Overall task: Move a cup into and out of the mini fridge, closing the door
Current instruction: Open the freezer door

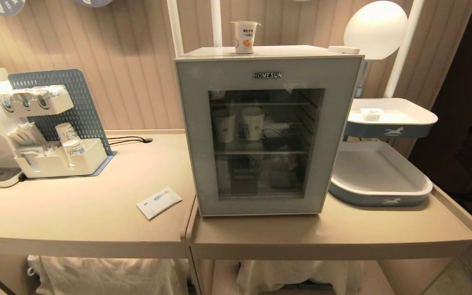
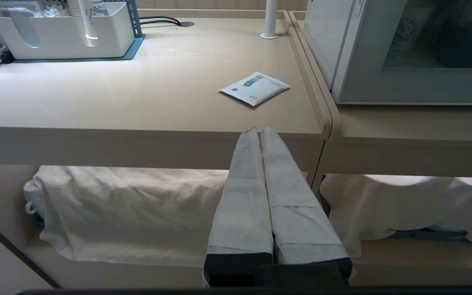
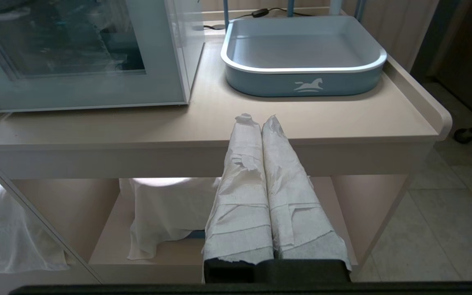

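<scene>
Both grippers' jaws pressed shut, holding nothing.
Left gripper (image 2: 259, 130) and right gripper (image 3: 256, 120) hang below the worktop (image 1: 96, 221) edge. The cup (image 1: 244, 37) stands upright on top of the mini fridge (image 1: 266, 135), whose door (image 1: 203, 135) is closed.

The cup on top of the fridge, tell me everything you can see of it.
The cup is small, white and plastic-looking, tapering from a wide-rimmed flat lid to a narrower base. Its front bears an orange fruit picture and dark text. It stands upright on top of the fridge, nearer the front, left of the middle. The lid looks sealed. Nothing else touches it, and it shows only in the head view.
</scene>
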Motion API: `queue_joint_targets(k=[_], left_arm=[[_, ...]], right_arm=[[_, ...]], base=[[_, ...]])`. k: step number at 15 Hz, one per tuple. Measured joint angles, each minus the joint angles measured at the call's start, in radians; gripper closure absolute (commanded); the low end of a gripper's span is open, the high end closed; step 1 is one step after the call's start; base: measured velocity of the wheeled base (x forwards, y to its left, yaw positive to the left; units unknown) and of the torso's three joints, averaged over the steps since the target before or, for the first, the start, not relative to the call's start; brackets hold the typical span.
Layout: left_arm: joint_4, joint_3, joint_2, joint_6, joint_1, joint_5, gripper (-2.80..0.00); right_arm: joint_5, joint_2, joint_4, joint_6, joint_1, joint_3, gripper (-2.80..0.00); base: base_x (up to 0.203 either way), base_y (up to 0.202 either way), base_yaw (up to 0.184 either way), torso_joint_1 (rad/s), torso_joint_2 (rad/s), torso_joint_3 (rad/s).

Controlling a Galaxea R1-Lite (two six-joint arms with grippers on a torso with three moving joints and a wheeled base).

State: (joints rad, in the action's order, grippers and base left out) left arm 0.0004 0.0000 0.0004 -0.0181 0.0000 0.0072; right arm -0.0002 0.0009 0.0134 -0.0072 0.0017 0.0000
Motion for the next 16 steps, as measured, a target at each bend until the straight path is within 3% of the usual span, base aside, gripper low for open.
queue_joint_targets(k=[5,8,9,10,12,14,16], left_arm=[[0.004,0.000,0.000,0.012,0.000,0.003,0.00],[0.004,-0.014,0.001,0.115,0.000,-0.001,0.00],[0.010,-0.065,0.008,0.121,0.000,0.004,0.00],[0.032,-0.143,0.024,0.112,0.000,0.017,0.00],[0.101,-0.414,0.101,0.071,0.000,0.055,0.00],[0.202,-0.707,0.261,0.014,0.000,0.081,0.00],[0.292,-0.897,0.488,-0.042,0.000,0.082,0.00]], right_arm=[[0.000,0.000,0.000,0.001,0.000,0.000,0.00],[0.000,0.000,0.000,0.001,0.000,0.000,0.00],[0.000,0.000,0.000,0.000,0.000,0.000,0.00],[0.000,0.000,0.000,0.000,0.000,0.000,0.00],[0.000,0.000,0.000,0.000,0.000,0.000,0.00],[0.000,0.000,0.000,0.000,0.000,0.000,0.00],[0.000,0.000,0.000,-0.001,0.000,0.000,0.00]], base=[[0.000,0.000,0.000,0.000,0.00,0.000],[0.000,0.000,0.000,0.000,0.00,0.000],[0.000,0.000,0.000,0.000,0.00,0.000],[0.000,0.000,0.000,0.000,0.00,0.000],[0.000,0.000,0.000,0.000,0.00,0.000],[0.000,0.000,0.000,0.000,0.00,0.000],[0.000,0.000,0.000,0.000,0.00,0.000]])
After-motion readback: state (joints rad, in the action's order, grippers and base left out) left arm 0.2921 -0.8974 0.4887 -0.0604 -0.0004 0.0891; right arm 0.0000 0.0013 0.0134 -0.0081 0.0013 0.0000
